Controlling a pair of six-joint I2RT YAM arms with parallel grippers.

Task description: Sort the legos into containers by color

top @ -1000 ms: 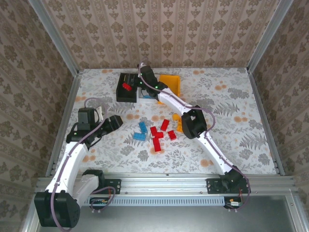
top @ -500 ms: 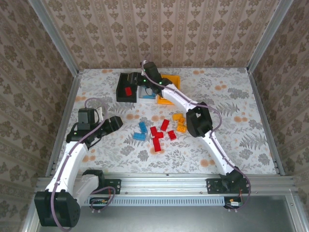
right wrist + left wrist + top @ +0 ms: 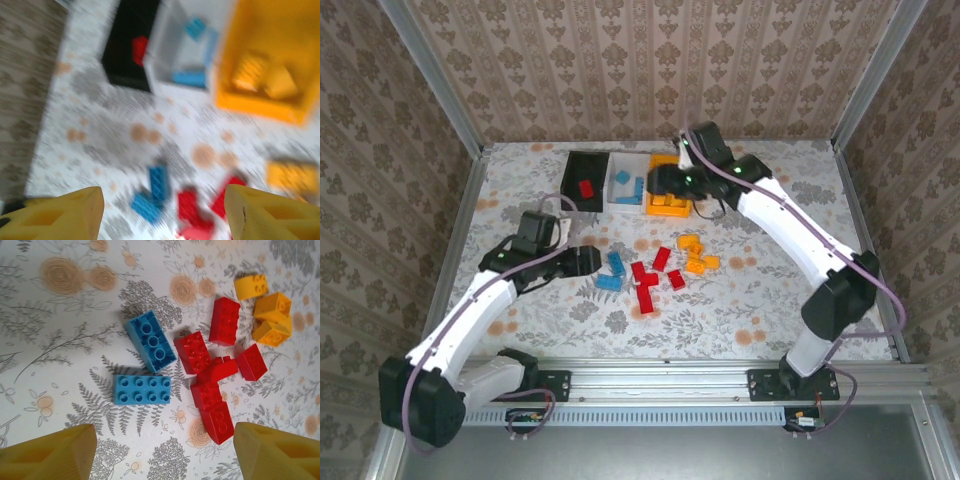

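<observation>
the flower-patterned table (image 3: pixel 790 290) carries everything. at its upper middle the three containers stand in a tight row. the black bin (image 3: pixel 572 172) on the left holds one red brick, the white bin (image 3: pixel 617 203) in the middle holds blue ones, and the orange bin (image 3: pixel 670 213) on the right holds orange ones.

the right gripper (image 3: pixel 658 182) hangs over the orange bin's left side. its wrist view is blurred, but the fingers stand wide apart with nothing between them, so it is open and empty. the left gripper (image 3: pixel 588 264) is left of centre, just beside the loose legos, with its jaws likewise spread and empty.

sorting looks partly done. the step in hand seems to be the left arm's approach to a blue pick. the next move calls for lowering the jaws across one brick's short sides, then carrying it to the white bin.

the loose legos lie some studs up, some hollow side up, glossy and hard. two blue bricks (image 3: pixel 150 342) sit at centre left, the upper one tilted and just beside a red one. the red cluster (image 3: pixel 212 390) is packed close at centre. four orange bricks (image 3: pixel 267 315) sit at upper right.
</observation>
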